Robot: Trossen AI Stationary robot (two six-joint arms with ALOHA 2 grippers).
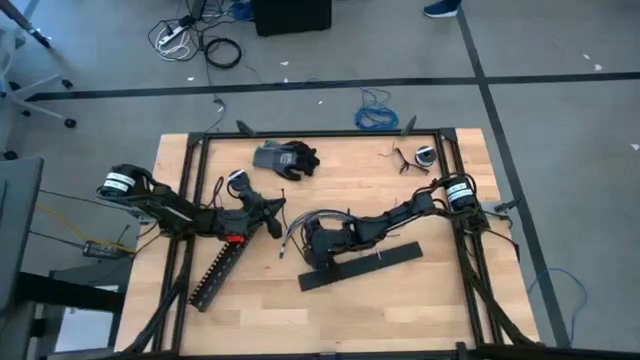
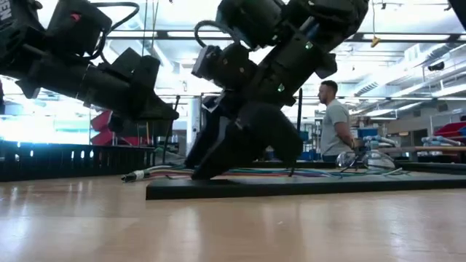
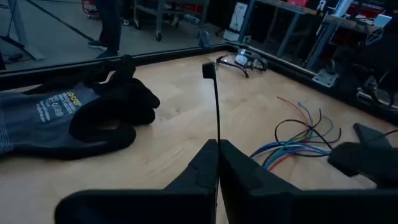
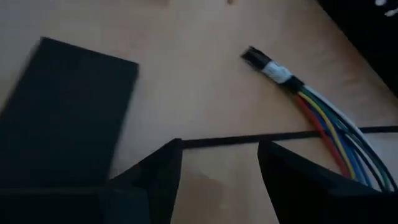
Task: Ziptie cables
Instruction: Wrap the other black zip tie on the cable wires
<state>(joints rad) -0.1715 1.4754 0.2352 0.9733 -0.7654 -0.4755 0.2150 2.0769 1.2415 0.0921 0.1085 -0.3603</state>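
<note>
- Jaws of the left gripper [image 3: 217, 163] were pinched tight on one ziptie [image 3: 216, 106], which stood straight out from them with its square head at the far end.
- Over on the other side, the right gripper [image 4: 219, 163] had its jaws spread wide and was holding nothing, low over the bench [image 1: 420, 300] with a second ziptie [image 4: 249, 139] lying flat just ahead of its fingertips.
- The cables [image 4: 329, 127] lay on the wood right beside that strip, bound at a white-wrapped end and fanning into coloured strands; in the high view they curved at mid-bench by the right gripper.
- My read: the step in hand was getting the tie around the bundle, and it would go best if the right jaws came straight down across the bundle near its bound end, lifting it just clear so the left could feed the tail underneath.
- Risk: stray strands slipping out.
- Further out sat a flat black bar [image 1: 362, 266], a slotted duct [image 1: 218, 272] and a grey glove [image 3: 68, 118].
</note>
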